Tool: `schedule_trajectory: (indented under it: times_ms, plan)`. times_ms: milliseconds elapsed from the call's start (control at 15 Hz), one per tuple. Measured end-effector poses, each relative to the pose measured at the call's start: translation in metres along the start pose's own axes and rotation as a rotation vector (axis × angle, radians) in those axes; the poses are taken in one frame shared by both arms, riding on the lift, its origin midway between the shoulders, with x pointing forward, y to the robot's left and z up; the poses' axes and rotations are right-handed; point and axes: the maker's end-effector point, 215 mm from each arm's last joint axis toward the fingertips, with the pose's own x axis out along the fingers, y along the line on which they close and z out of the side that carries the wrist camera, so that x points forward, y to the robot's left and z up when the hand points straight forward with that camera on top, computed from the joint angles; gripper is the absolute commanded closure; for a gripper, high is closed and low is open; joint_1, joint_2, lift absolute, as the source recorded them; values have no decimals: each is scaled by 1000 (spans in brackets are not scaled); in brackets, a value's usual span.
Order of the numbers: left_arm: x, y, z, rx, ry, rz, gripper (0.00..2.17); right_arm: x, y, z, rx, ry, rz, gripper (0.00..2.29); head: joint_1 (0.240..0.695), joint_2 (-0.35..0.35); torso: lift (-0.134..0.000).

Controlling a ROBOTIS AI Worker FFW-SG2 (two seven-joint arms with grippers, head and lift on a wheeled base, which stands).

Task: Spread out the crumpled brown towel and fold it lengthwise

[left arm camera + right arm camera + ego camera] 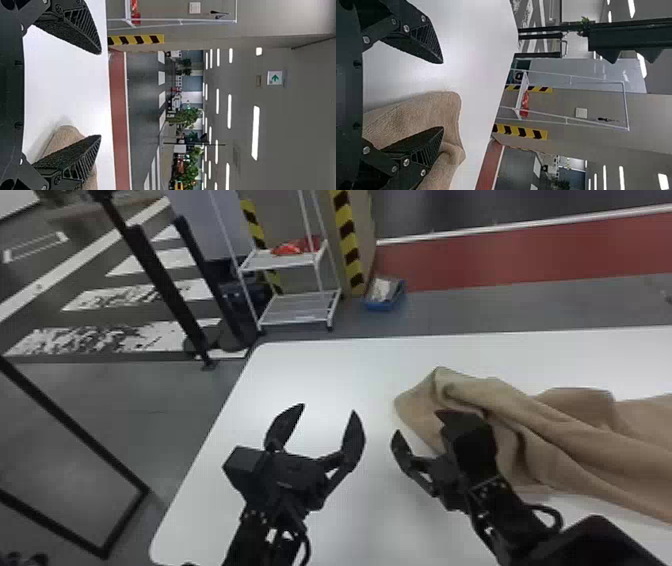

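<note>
Fingers wide apart: left gripper [328, 408]; right gripper [418, 421], near towel [575, 440].

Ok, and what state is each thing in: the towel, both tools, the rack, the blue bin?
Brown towel: crumpled on the table, not folded.
Left tool: open, gripping nothing.
Right tool: open, one finger over the towel, gripping nothing.
White rack: standing, red item on its upper shelf.
Blue bin: pale contents inside.
</note>
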Motion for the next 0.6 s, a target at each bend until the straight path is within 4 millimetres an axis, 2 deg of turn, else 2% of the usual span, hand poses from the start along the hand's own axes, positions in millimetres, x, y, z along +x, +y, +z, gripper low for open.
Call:
schedule_trajectory:
  times_ms: [133, 267, 600]
  plan:
    - [-4, -1, -1, 5, 4, -6, 137, 12, 7, -6, -37, 36, -16, 350, 695, 350, -128]
    - [-7, -1, -2, 11, 9, -12, 137, 20, 5, -10, -66, 61, -38, 350, 695, 350, -128]
    - [-10, -1, -3, 13, 9, -15, 137, 34, -20, -29, -122, 152, -71, 350, 695, 350, -128]
